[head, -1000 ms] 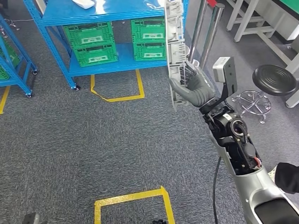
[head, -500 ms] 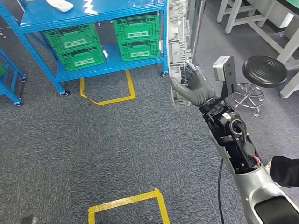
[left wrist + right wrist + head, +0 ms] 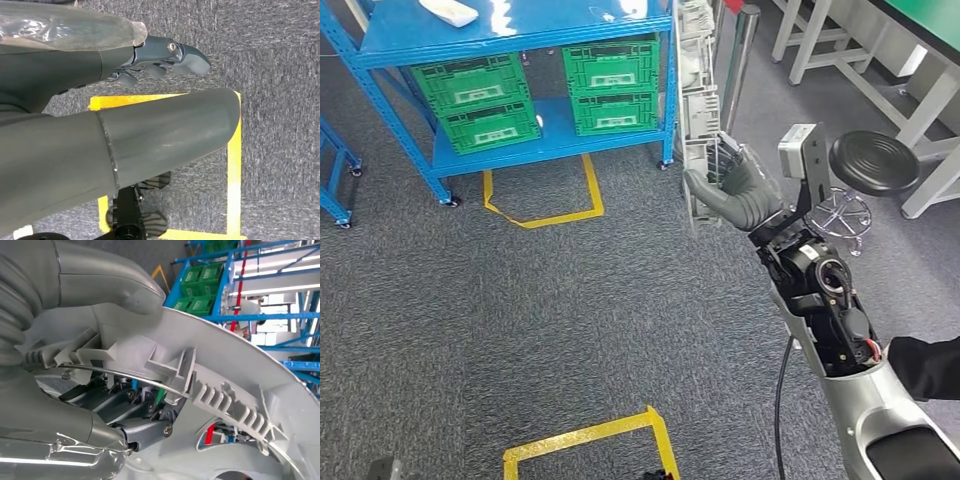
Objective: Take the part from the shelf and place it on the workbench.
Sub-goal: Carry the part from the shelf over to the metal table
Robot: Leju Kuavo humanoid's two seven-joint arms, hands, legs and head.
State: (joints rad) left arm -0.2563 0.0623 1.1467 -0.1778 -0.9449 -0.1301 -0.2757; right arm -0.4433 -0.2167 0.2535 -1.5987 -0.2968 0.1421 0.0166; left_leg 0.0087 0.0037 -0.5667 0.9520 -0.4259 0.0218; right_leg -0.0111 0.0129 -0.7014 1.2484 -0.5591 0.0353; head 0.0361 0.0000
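Observation:
My right hand [image 3: 739, 190] grips a long grey plastic part [image 3: 695, 90] near its lower end and holds it upright in front of me. In the right wrist view the thumb lies over the part's ribbed inner side [image 3: 226, 355], and the dark fingers [image 3: 126, 412] close under it. The workbench [image 3: 927, 22], with white legs and a green top, stands at the far right. Down beside me my left hand [image 3: 166, 55] hangs over the carpet with its fingers stretched out and nothing in it.
The blue shelf [image 3: 509, 30] with green crates [image 3: 478, 95] stands at the far left. A black stool [image 3: 875, 162] and a metal post [image 3: 739, 55] are near the part. Yellow tape squares [image 3: 543, 195] mark the grey carpet. A person's dark sleeve [image 3: 927, 365] is at my right.
The whole picture has shifted: the shelf slid left and the stool and workbench came further in, so the camera turned right. My right hand still holds the part upright.

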